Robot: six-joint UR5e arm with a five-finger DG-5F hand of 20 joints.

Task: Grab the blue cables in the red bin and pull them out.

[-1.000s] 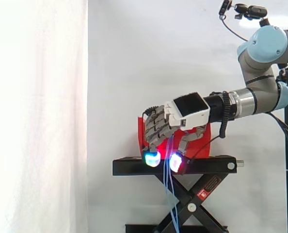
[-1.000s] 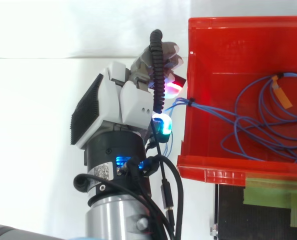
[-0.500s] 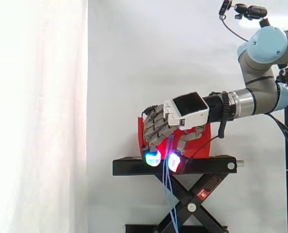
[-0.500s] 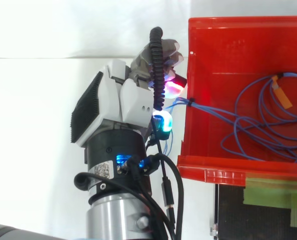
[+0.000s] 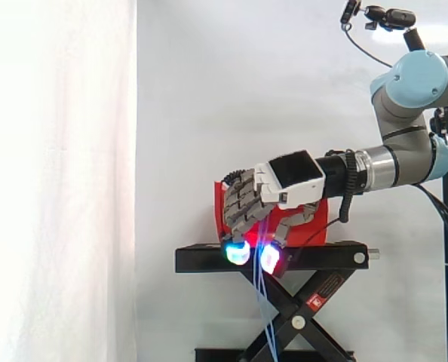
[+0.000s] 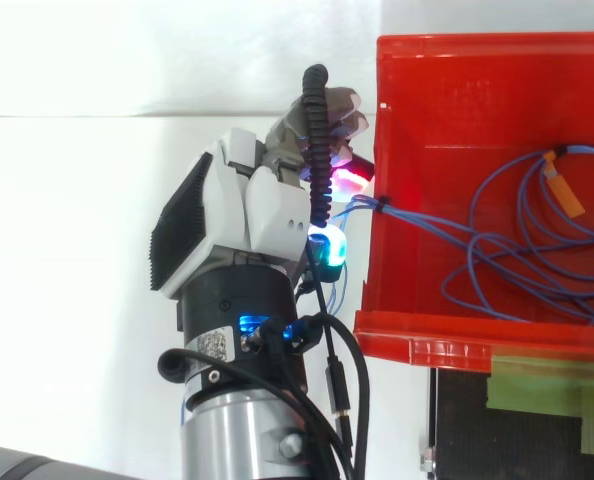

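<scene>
The red bin [image 6: 427, 110] stands on a black scissor stand [image 5: 322, 256]. Loops of blue cable [image 6: 517, 240] lie inside it, and a few strands run over its left wall [image 6: 377, 205] to my hand [image 6: 252, 205]. The hand is just outside that wall, with its fingers curled down and the strands passing between them and the thumb. In the side view the hand [image 5: 284, 177] hangs in front of the bin [image 5: 314, 226], its fingertips [image 5: 237, 253] glowing at the level of the stand's top. Between them the blue cables [image 5: 265, 317] hang down past the stand.
An orange tag [image 6: 565, 192] sits on a cable inside the bin. Green tape [image 6: 537, 390] lies on the black surface below the bin in the top view. The white curtain [image 5: 58, 181] hangs to the left of the stand.
The hand has sunk a little, its fingertips now lower in front of the stand's top. It is still open around the blue strands; the loops in the bin have barely shifted.
</scene>
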